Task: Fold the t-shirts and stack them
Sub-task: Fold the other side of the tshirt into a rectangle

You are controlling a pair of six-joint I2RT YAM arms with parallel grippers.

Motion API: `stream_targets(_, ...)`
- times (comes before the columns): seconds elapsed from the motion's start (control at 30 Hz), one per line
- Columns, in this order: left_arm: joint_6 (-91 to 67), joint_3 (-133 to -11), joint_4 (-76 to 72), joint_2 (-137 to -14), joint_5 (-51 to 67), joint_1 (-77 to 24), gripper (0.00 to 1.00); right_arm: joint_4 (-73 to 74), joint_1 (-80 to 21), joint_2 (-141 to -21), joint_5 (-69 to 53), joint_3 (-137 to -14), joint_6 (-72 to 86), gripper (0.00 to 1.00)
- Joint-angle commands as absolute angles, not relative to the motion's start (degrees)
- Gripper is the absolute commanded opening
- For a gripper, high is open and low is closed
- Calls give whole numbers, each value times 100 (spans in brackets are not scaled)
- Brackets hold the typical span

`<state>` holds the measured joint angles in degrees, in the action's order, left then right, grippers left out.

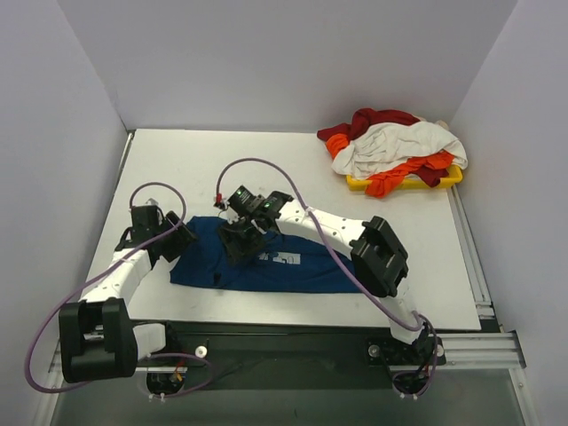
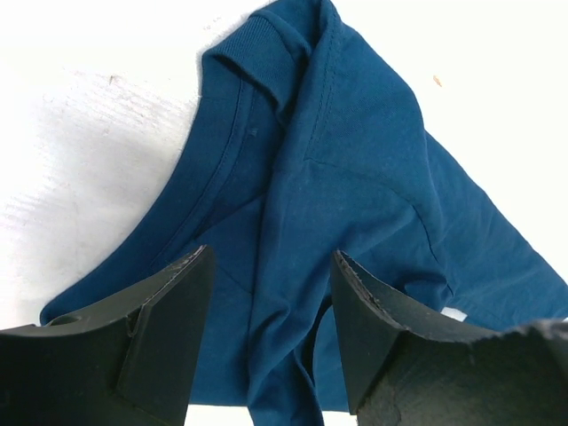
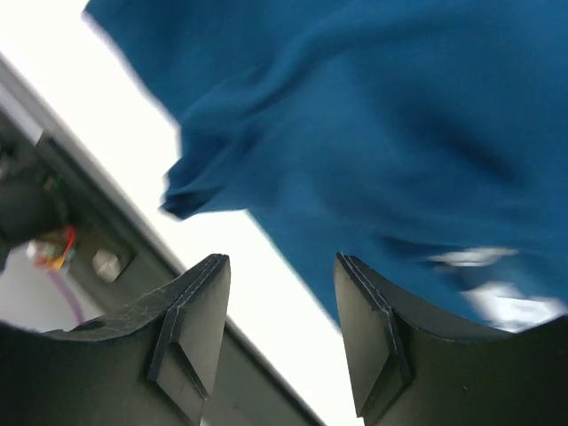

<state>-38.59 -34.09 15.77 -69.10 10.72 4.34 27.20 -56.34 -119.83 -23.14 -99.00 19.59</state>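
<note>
The dark blue t-shirt (image 1: 293,257) lies crumpled flat on the white table, its pale print (image 1: 286,260) facing up. My left gripper (image 1: 177,238) is open at the shirt's left end. In the left wrist view (image 2: 271,257) a raised fold of the blue shirt (image 2: 355,177) runs between its fingers, unpinched. My right gripper (image 1: 238,250) is open over the shirt's middle. In the right wrist view (image 3: 282,259) it hangs above the shirt's near edge (image 3: 373,124), empty. Dark red (image 1: 377,120), white (image 1: 399,142) and orange (image 1: 399,176) shirts lie heaped at the back right.
The heap rests on a yellow tray (image 1: 453,177) at the table's back right corner. White walls close in the table on three sides. The metal rail of the table's near edge (image 3: 133,257) shows in the right wrist view.
</note>
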Motion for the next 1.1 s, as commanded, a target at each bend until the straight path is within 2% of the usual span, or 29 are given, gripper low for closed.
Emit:
stream_targets(0.0, -3911, -3366, 1705, -6636, 1064, 439, 65, 2734, -5318, -11759, -1776, -10019, 1855, 50)
stream_targets(0.27, -4052, -3050, 1679, -6477, 1055, 325, 65, 2628, -5212, -12480, -1670, -10731, 1644, 50)
stream_targets(0.77, -4087, -3217, 1424, -6759, 1055, 176, 64, 2320, -5238, -12893, -2030, -10696, 1494, 51)
stream_targets(1.07, -4122, -3032, 1354, -6724, 1055, 176, 64, 2320, -5238, -13061, -2224, -10644, 1424, 46)
